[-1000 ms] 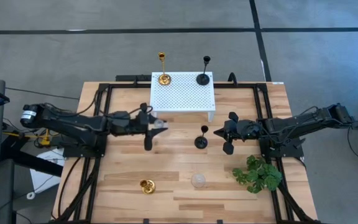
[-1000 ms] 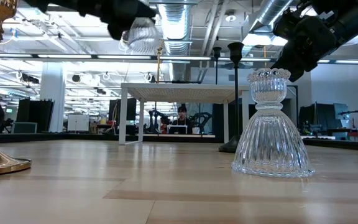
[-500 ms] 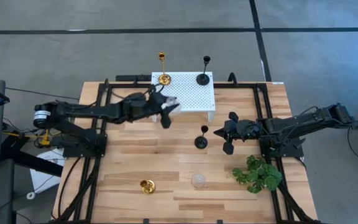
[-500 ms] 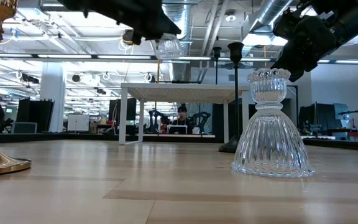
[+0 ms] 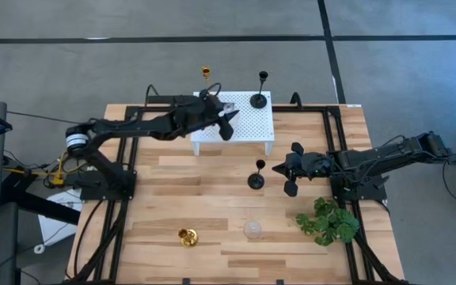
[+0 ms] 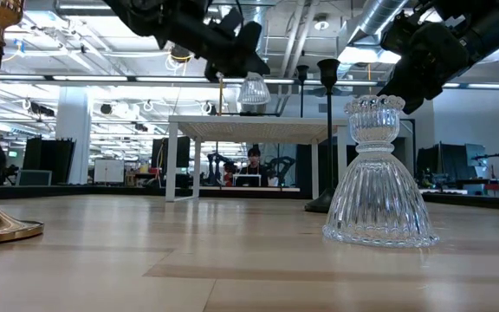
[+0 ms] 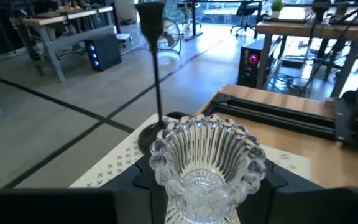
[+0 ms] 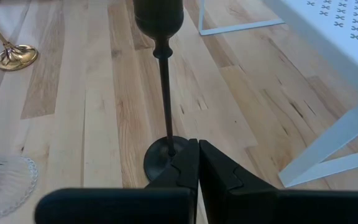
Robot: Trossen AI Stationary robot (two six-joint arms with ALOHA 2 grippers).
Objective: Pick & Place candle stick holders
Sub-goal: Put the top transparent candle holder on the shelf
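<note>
A: Where's the left hand (image 5: 225,117)?
B: Over the white perforated platform (image 5: 248,131) at about twelve o'clock on the surface (image 5: 157,214), clamped on a clear glass candle holder (image 7: 206,165). The low view shows the glass hanging above the platform top, not set down.
A: Why carry it there?
B: A tall black holder (image 5: 259,99) and a tall gold one (image 5: 206,73) already stand at the platform's far edge, so I'd judge it's the drop-off spot.
A: And the right hand (image 5: 290,168)?
B: It waits at three o'clock, fingers closed on nothing, just beside another tall black holder (image 8: 164,81). Its wrist view shows the tips meeting in front of that base; from overhead you couldn't tell.
A: What's left?
B: A tall gold holder (image 5: 187,236) and a second glass one (image 5: 252,230) near six o'clock, beside the green plant (image 5: 328,221).
</note>
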